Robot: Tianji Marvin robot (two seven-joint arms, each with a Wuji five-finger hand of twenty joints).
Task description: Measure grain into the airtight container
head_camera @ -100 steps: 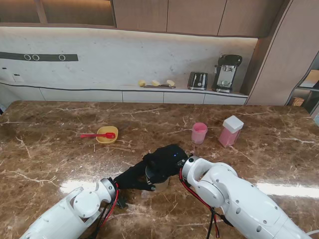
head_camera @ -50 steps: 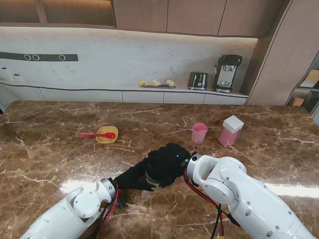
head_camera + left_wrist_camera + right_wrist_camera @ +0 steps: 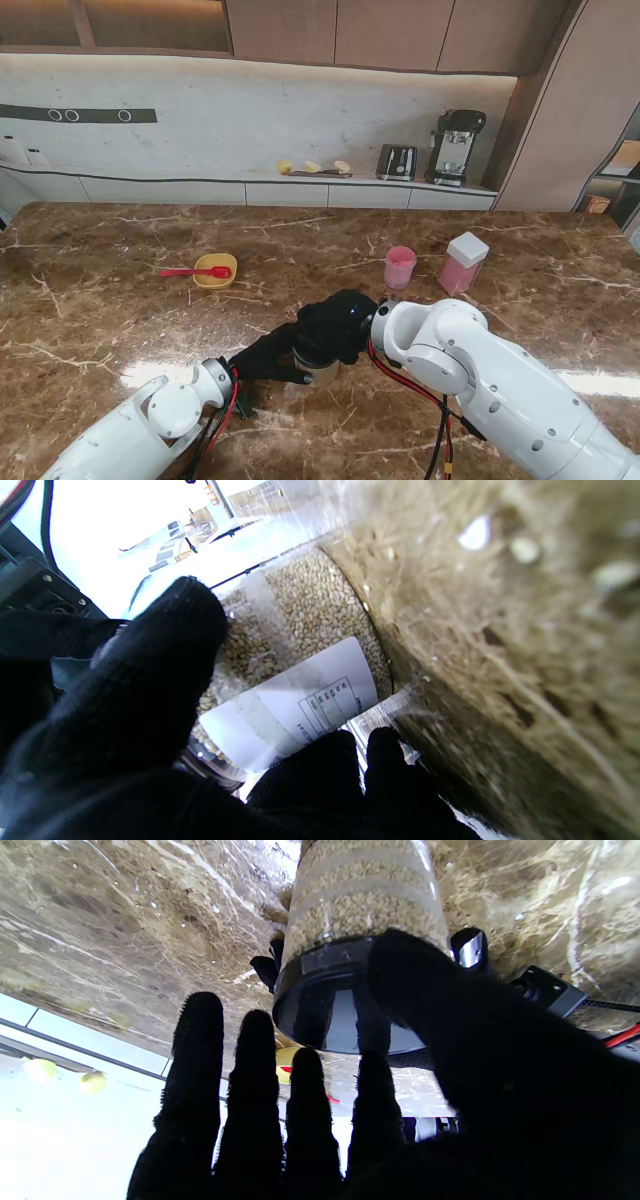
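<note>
Grain jar (image 3: 318, 368) sits low-centre of the stand view, on the marble table (image 3: 120, 310), almost wholly covered by both black-gloved hands. It's a clear round jar w/ a dark lid (image 3: 330, 1005) and a white label (image 3: 295, 700), packed nearly full of pale grain.

Left hand (image 3: 268, 358) comes in from lower left and is clamped on the jar body: left wrist view shows the thumb (image 3: 165, 645) pressed on the clear wall beside the label, other fingers curled round the far side. Right hand (image 3: 338, 322) is over the top. In the right wrist view the thumb (image 3: 420, 985) lies against the lid rim, but the four fingers (image 3: 255, 1080) stand straight and spread, off the lid. So it's a loose cap-over, not a closed grip; looks like lid removal is the step in hand.

Handling, my read: full jar = fairly heavy, rigid, smooth clear wall prob. slippery under knit gloves; glass or plastic, can't tell. Best hold is low-to-mid body w/ the left hand as anchor, right hand wrapping the lid rim all round before any twist. If the left grip slips, the jar may spin or tip & spill.

Upper centre-right of the stand view: pink cup (image 3: 399, 266) and pink container w/ white lid (image 3: 462, 263), well apart from the jar. Yellow bowl (image 3: 214, 271) w/ red spoon (image 3: 190, 271) sits upper left.
</note>
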